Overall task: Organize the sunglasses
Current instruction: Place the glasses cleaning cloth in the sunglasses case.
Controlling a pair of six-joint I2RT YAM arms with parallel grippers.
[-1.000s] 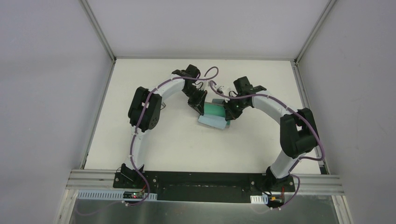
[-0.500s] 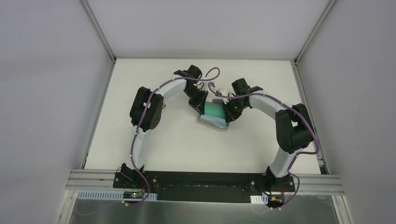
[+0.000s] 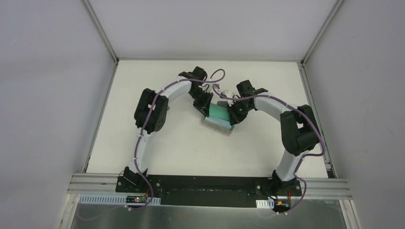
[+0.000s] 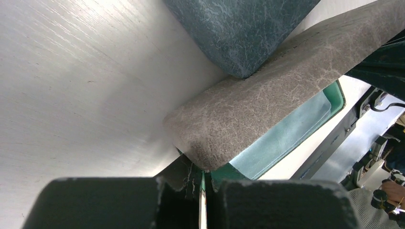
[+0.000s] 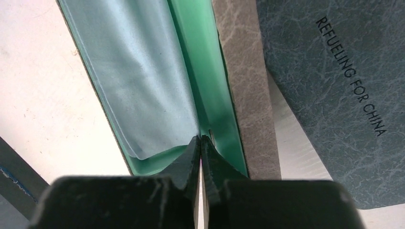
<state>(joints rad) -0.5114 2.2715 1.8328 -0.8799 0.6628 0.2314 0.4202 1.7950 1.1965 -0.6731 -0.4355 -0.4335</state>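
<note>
A bit of the sunglasses shows beside the left arm. An open beige case (image 3: 218,114) with a green lining (image 5: 205,71) lies mid-table, a light blue cloth (image 5: 133,81) spread inside it. Its beige lid (image 4: 267,100) stands up over the cloth (image 4: 282,138). My left gripper (image 3: 204,109) is shut, its tips at the case's left end under the lid (image 4: 203,183). My right gripper (image 3: 234,117) is shut too, tips pressed into the green lining by the hinge (image 5: 200,139), beside the cloth's edge.
A dark blue case (image 5: 334,95) printed "REFUELING FOR CHINA" lies right behind the beige one, touching its lid (image 4: 239,28). Both arms arch in over the middle of the white table (image 3: 191,148), and its raised rail runs along the near side.
The right arm's elbow has swung inward to the left, and the case with its cloth has shifted slightly left. Both grippers have stayed shut.
</note>
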